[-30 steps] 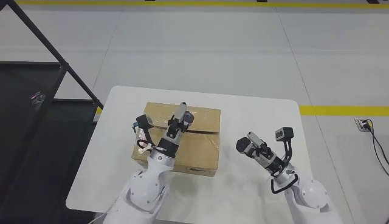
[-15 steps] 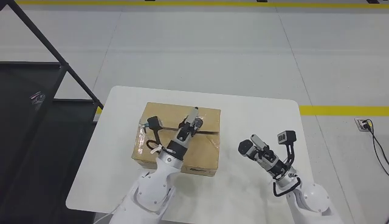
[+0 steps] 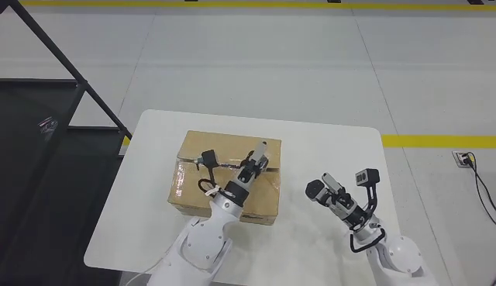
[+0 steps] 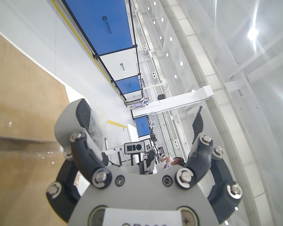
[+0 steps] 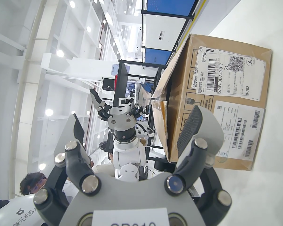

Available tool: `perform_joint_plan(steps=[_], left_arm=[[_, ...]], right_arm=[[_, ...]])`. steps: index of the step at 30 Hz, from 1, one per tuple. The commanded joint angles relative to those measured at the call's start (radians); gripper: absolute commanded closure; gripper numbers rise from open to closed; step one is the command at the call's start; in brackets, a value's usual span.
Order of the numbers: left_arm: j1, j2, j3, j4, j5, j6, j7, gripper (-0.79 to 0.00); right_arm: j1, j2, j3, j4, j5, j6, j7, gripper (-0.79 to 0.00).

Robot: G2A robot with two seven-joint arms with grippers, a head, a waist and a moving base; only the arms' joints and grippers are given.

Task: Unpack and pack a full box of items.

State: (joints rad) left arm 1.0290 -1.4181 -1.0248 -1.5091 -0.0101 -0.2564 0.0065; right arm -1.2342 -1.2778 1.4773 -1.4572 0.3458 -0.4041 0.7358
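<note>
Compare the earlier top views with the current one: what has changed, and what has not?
The left gripper, open, has travelled across the top of the box toward the robot's right, ending near the box's right end. The right gripper, open beside the box, barely shifted. The box kept its place on the table.

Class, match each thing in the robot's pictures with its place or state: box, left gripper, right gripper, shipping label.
Things:
1 box
2 left gripper
3 right gripper
4 shipping label

Places:
A open, over the box top
B open, over the table beside the box
C stuck on the box's side
D standing on the white table

Pairs: 1-D, 2-A, 3-B, 4-C
</note>
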Motion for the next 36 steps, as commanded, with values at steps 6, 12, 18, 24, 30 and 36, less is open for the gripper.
perform_joint_plan(steps=[6,12,18,24,30,36], left_arm=[[-0.025,-0.013,0.016,0.046,0.000,0.004,0.003,-0.785],[-0.045,-0.026,0.036,0.089,-0.004,0.011,-0.002,-0.785],[-0.056,-0.040,0.058,0.106,0.000,0.000,0.002,-0.785],[-0.036,-0.042,0.036,0.032,-0.013,-0.006,-0.011,-0.785],[0.033,-0.025,-0.074,-0.136,-0.045,-0.022,-0.027,-0.785],[0.135,0.003,-0.283,-0.317,-0.143,-0.006,-0.070,-0.785]], right_arm=[[-0.003,0.005,0.004,0.004,0.010,-0.005,0.001,-0.785],[-0.011,0.009,0.009,0.000,0.019,-0.015,0.002,-0.785],[-0.014,0.013,0.010,0.009,0.030,-0.024,0.006,-0.785],[-0.006,0.015,0.006,0.022,0.042,-0.029,0.007,-0.785],[0.011,0.017,0.002,0.008,0.047,-0.043,-0.001,-0.785],[0.033,0.020,-0.015,-0.063,0.017,-0.028,0.012,-0.785]])
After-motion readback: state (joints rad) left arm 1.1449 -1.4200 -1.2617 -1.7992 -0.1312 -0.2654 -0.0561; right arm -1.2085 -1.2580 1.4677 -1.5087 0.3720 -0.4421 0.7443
